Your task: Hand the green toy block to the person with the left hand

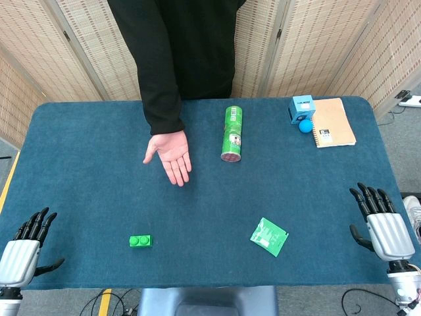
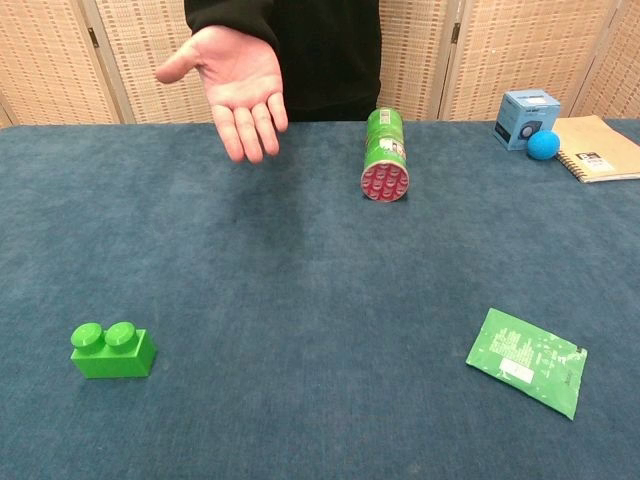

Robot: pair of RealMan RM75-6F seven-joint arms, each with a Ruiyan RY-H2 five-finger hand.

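The person (image 1: 184, 46) is cut off above the chest; both hands sit outside the chest view; the notebook (image 2: 605, 148) runs off its right edge.

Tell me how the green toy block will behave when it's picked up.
The green toy block looks like rigid moulded plastic, so probably stiff and light. It sits flat with studs up, so it's unlikely to roll. Its glossy faces may prove slippery.
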